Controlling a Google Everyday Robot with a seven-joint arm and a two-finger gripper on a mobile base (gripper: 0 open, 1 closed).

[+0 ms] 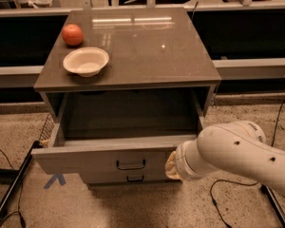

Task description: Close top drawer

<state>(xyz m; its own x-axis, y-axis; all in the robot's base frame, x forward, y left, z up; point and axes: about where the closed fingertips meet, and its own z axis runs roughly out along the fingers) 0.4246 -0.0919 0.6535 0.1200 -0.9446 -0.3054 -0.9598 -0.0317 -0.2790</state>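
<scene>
The top drawer (pixel 99 156) is pulled far out of the grey cabinet (pixel 133 56). Its light-grey front faces me, with a small black wire handle (pixel 130 165) at centre. Its dark inside (pixel 128 113) holds nothing I can see. My gripper (pixel 172 168) is at the right end of the drawer front, low and close to it. It is mostly hidden behind my white arm (pixel 232 151), which reaches in from the lower right.
A white bowl (pixel 86 61) and an orange fruit (pixel 72 34) sit on the cabinet top at the left. A lower drawer handle (pixel 135 178) shows under the top drawer. Black cables (pixel 9 184) lie on the speckled floor, beside a blue arrow mark (pixel 54 179).
</scene>
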